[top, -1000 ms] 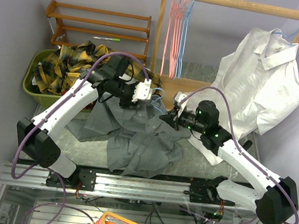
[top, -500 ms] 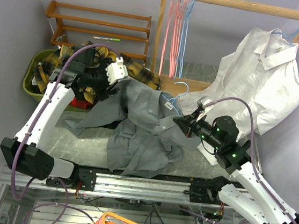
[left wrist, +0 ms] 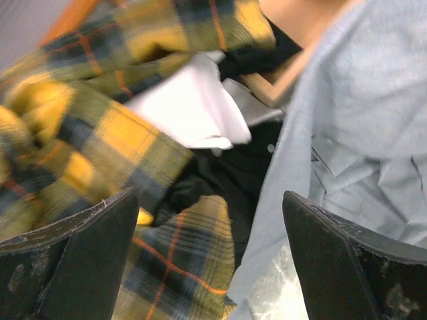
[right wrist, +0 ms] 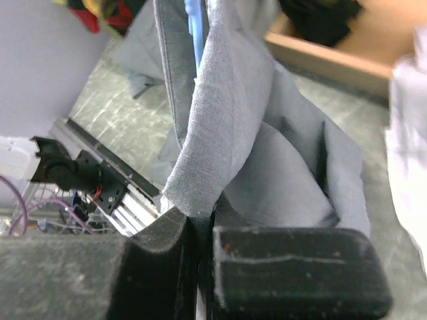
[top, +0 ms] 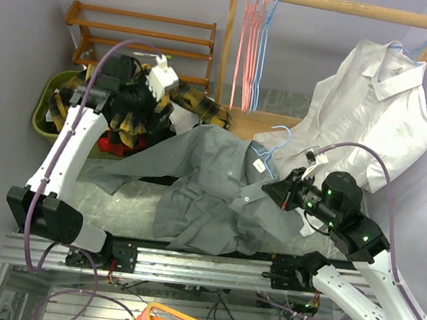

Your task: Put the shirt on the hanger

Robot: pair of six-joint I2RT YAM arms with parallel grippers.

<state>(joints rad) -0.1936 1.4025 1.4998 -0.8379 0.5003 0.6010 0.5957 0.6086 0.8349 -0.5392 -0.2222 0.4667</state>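
Note:
The grey shirt [top: 211,183] lies spread over the table's middle. The light-blue hanger [top: 281,129] sticks out at its collar end with only the hook and a bit of wire showing. My right gripper [top: 273,190] is shut on a fold of the shirt [right wrist: 220,120], the fabric pinched between its pads [right wrist: 200,223]. The blue wire [right wrist: 195,33] shows inside that fold. My left gripper [top: 161,77] is open and empty, up at the back left over the plaid shirt [top: 127,104]. In its wrist view the gripper [left wrist: 210,267] is spread wide, the grey shirt [left wrist: 360,100] at the right.
A green basket [top: 44,106] with the yellow-and-black plaid shirt [left wrist: 80,133] stands at the left. A wooden shelf [top: 143,32] is behind it. A wooden rail [top: 347,5] holds pink hangers [top: 246,40] and a white shirt [top: 373,116] at the right.
My left gripper has moved back and left, away from the grey shirt, whose left side has dropped flat. My right gripper has pulled its fold of shirt to the right and nearer.

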